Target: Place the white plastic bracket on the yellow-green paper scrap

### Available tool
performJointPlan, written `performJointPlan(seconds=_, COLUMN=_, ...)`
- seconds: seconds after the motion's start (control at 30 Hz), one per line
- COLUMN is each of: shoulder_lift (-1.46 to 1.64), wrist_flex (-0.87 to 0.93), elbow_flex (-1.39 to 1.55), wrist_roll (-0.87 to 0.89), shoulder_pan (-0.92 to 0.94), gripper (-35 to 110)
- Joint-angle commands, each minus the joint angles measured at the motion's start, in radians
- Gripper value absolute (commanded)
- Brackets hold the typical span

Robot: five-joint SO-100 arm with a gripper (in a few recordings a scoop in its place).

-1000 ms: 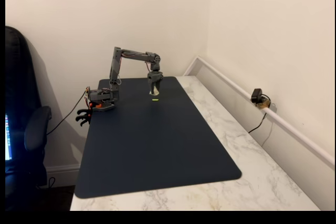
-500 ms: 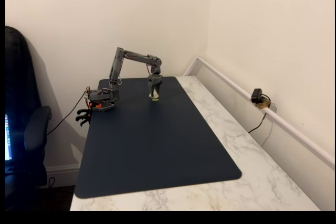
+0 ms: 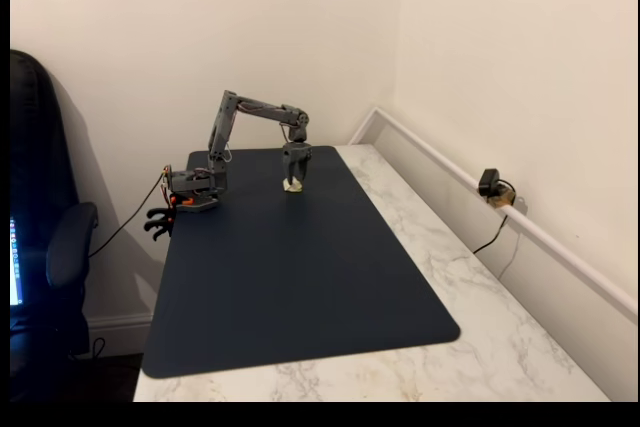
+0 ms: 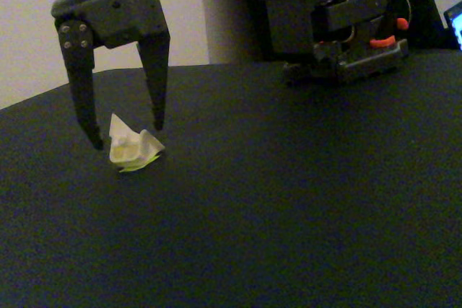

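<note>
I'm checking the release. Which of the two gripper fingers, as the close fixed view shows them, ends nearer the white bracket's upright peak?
The left finger of the open gripper: its tip ends beside the white plastic bracket's upright peak, while the right finger ends above the bracket's low side.

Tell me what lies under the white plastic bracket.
A yellow-green paper scrap peeks out beneath the white plastic bracket, lying on the dark mat. Most of the scrap is covered.

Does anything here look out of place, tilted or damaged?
Nothing stands out. The white plastic bracket sits on the yellow-green paper scrap, between the fingers of the open hand, on the dark mat.
</note>
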Motion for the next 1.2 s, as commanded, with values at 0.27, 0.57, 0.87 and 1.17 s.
performJointPlan(seconds=0.27, shoulder_lift=0.106, wrist_flex=0.210, elbow_flex=-0.209, wrist_roll=0.008, shoulder_pan=-0.041, gripper=26)
performJointPlan(seconds=0.57, shoulder_lift=0.158, wrist_flex=0.394, elbow_flex=-0.417, wrist_roll=0.071, shoulder_pan=-0.275, gripper=10)
performJointPlan(seconds=0.87, shoulder_lift=0.268, wrist_flex=0.350, elbow_flex=-0.341, wrist_roll=0.092, shoulder_pan=-0.483, gripper=0)
performJointPlan(seconds=1.17, shoulder_lift=0.457, wrist_flex=0.149, elbow_flex=-0.095, wrist_roll=-0.074, shoulder_pan=-0.511, gripper=0)
